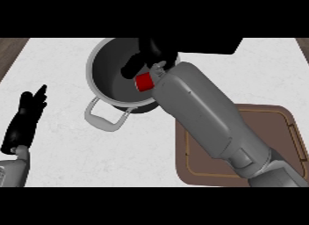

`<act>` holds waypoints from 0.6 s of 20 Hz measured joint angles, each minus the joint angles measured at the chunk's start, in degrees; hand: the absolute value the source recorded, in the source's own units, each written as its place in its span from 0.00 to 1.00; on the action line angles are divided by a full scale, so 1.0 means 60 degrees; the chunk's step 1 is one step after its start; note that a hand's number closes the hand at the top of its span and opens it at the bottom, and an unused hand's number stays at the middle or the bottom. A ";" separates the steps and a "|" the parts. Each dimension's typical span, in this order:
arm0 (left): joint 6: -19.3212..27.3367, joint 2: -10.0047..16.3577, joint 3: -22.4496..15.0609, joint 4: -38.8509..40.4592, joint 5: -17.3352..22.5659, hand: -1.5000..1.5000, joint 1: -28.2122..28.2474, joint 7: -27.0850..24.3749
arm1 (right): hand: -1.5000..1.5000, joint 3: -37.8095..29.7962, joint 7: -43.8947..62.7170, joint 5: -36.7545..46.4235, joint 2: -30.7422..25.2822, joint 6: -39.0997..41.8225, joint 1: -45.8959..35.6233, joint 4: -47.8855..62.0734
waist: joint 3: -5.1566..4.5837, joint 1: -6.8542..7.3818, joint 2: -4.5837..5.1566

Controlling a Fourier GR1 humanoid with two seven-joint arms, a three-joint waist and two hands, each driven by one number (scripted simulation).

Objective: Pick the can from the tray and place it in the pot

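The right hand (141, 61) has let go of the red can (144, 82), leaving it inside the dark pot (92, 75), which stands at about twelve o'clock on the tabletop (66, 154). Whether the can touches the pot's floor cannot be told. The brown tray (293, 132) lies at four o'clock, partly under the forearm. The left hand (26, 118) rests open at nine o'clock, fingers straight. The can is probably stiff, light and smooth-sided, so it may slip; a hold across its round side near the middle suits it.
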 measured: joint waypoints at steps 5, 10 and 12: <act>0.0016 -0.0015 0.0013 0.0018 -0.0048 0.50 -0.0019 -0.0022 | 0.00 -0.0101 -0.0896 -0.1024 0.0000 -0.2103 0.0273 0.0028 | 0.0005 0.0000 0.0007; 0.0025 0.0030 0.0162 -0.0052 -0.0008 0.50 0.0014 0.0075 | 0.00 -0.0456 -0.1782 -0.1632 -0.0044 -0.3869 0.0562 -0.0053 | 0.0007 -0.0155 -0.0034; 0.0023 0.0058 0.0270 -0.0033 0.0025 0.50 0.0140 0.0005 | 0.00 -0.0766 -0.2182 -0.1690 -0.0092 -0.4227 0.0784 -0.0176 | 0.0010 -0.0272 -0.0058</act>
